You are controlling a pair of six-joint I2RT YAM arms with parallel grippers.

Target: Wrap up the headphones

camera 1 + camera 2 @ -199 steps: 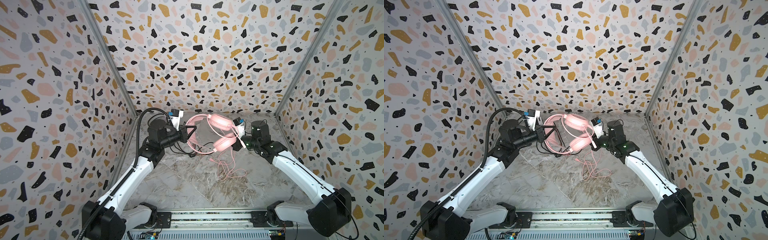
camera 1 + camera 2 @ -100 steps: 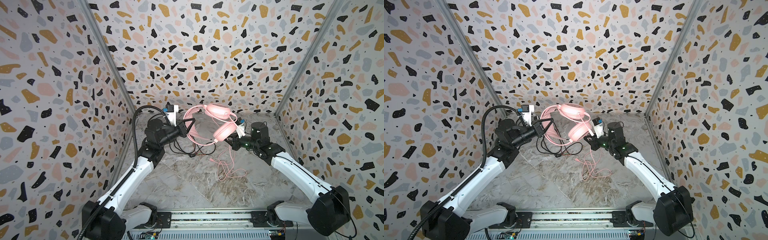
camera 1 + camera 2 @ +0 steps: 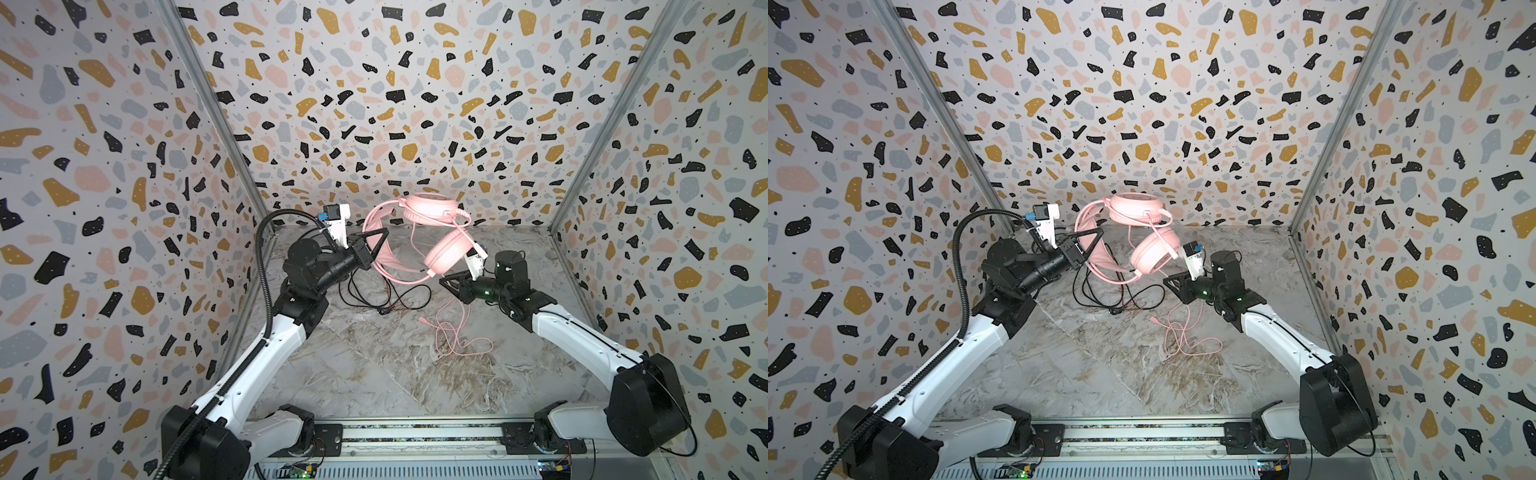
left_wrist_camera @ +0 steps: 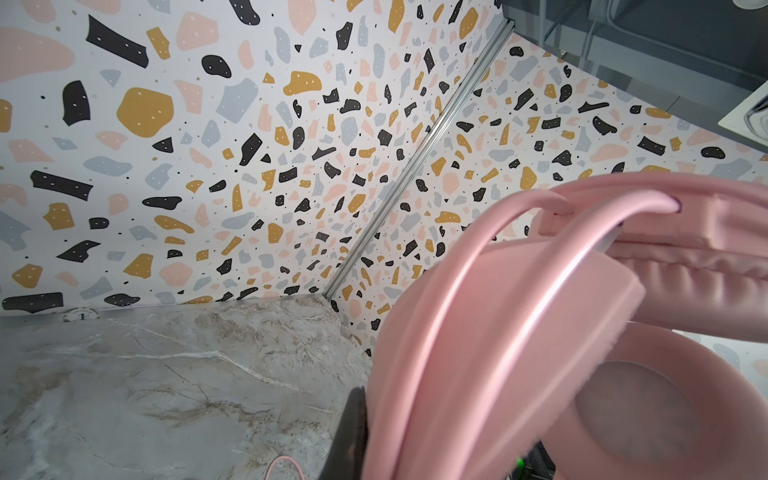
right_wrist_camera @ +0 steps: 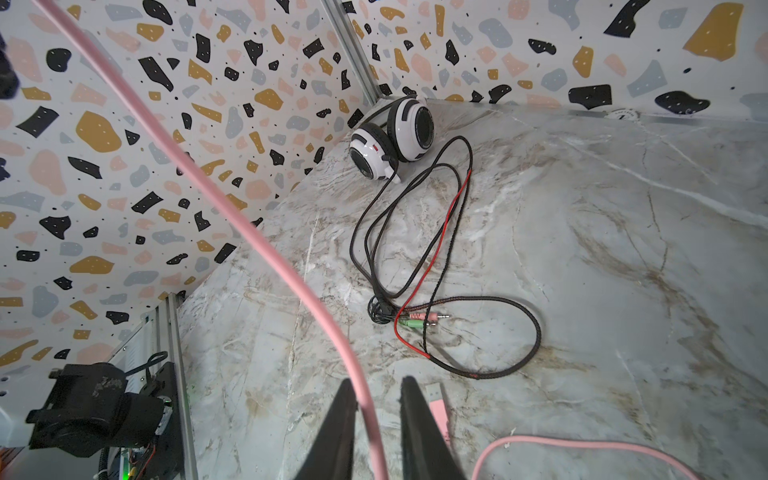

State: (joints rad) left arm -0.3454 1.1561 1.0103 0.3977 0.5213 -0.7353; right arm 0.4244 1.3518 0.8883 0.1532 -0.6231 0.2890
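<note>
The pink headphones [image 3: 446, 251] [image 3: 1152, 253] hang in the air above the middle of the table. My left gripper [image 3: 380, 235] [image 3: 1096, 235] is shut on their headband [image 4: 478, 332]. Their thin pink cable [image 5: 249, 224] drops past the lower earcup and runs loosely between the slightly parted fingers of my right gripper [image 5: 376, 384] [image 3: 444, 282], then coils on the table [image 3: 457, 336]. The white headphones [image 5: 390, 139] with black stripes lie in the far left corner, hidden in both top views. Their black cable [image 5: 449, 249] [image 3: 374, 295] sprawls on the table.
The marble table [image 3: 374, 374] is closed in by three terrazzo walls [image 3: 374, 104]. The pink USB plug [image 5: 436, 403] lies on the table, well below my right fingers. Green and pink audio jacks [image 5: 419, 320] lie in the black cable's loops.
My left gripper has lifted the pink headphones higher. My right gripper has come down away from the earcup, and its jaws have parted a little around the pink cable.
</note>
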